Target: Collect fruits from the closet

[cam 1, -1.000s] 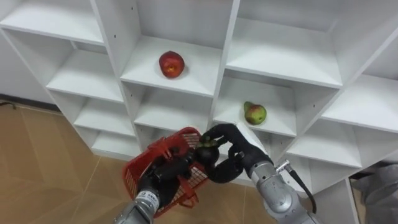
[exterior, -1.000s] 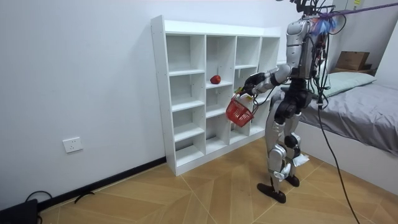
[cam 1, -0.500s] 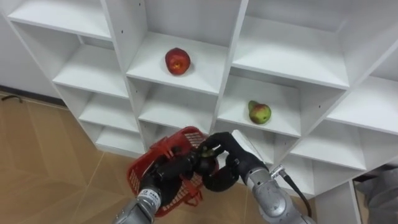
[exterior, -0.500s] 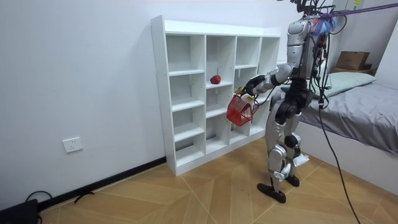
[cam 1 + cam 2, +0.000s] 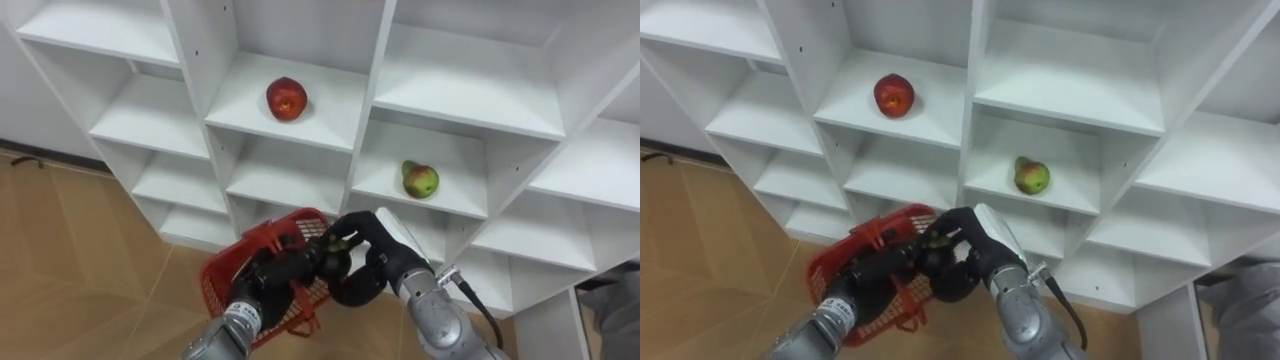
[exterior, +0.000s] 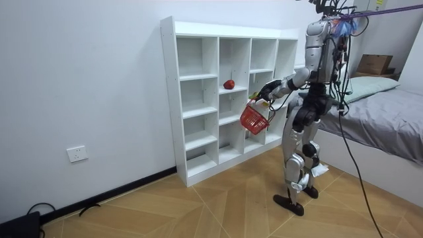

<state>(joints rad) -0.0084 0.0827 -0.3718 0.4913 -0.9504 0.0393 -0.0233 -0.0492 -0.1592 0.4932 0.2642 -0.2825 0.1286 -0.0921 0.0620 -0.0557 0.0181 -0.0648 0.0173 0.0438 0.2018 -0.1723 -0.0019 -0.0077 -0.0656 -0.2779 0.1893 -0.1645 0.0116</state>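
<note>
The right hand [image 5: 372, 262] grips a small dark round fruit [image 5: 333, 263] over the red plastic basket [image 5: 216, 288], which the left hand [image 5: 268, 277] clutches. Next it should let go so the fruit drops in.

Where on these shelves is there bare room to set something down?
Bare: the shelf right of the apple, above the pear; the one under the apple. Crowded: below, where left hand, red basket, right hand and dark fruit meet.
</note>
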